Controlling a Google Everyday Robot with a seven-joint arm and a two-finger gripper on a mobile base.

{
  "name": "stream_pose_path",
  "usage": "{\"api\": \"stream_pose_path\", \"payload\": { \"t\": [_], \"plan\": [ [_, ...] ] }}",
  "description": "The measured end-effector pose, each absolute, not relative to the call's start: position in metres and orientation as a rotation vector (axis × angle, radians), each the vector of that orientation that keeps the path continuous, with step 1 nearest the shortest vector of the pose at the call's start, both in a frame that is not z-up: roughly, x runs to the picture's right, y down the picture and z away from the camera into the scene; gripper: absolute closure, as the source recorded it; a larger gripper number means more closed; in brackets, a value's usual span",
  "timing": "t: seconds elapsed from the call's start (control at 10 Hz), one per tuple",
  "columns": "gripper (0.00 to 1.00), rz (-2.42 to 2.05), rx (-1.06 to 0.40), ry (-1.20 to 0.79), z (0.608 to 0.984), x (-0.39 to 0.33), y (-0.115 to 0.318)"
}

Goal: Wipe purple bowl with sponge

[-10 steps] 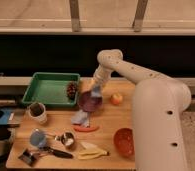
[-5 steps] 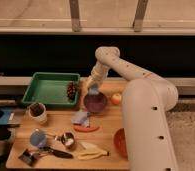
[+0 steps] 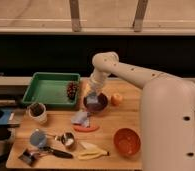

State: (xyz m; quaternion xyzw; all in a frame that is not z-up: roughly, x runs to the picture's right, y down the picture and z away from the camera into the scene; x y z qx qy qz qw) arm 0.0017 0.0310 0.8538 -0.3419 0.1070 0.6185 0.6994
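Note:
The purple bowl (image 3: 97, 104) sits on the wooden table (image 3: 111, 131), just right of the green tray. My white arm reaches over from the right and my gripper (image 3: 93, 95) is above the bowl. The pale bluish end of the gripper shows over the bowl.
A green tray (image 3: 50, 89) stands at the back left with a pine cone (image 3: 72, 90) at its right edge. An orange fruit (image 3: 117, 99) lies right of the bowl. A crumpled blue-grey cloth (image 3: 81, 118), a red strip (image 3: 86, 128), an orange bowl (image 3: 127, 142), a banana (image 3: 92, 150), a cup (image 3: 37, 112) and utensils (image 3: 47, 145) lie nearer the front.
The gripper has stayed above the purple bowl, shifting slightly over it. The arm's elbow has swung, with the lower part of the arm now further right.

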Motion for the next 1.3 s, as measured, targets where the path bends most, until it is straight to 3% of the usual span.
{"api": "stream_pose_path", "payload": {
  "t": [0.3,0.8,1.3],
  "plan": [
    [1.00,1.414,-0.721,0.256,0.854,0.017,0.021],
    [1.00,1.397,-0.723,0.235,0.892,0.026,-0.024],
    [1.00,1.349,-0.756,0.241,0.855,0.000,0.008]
  ]
}}
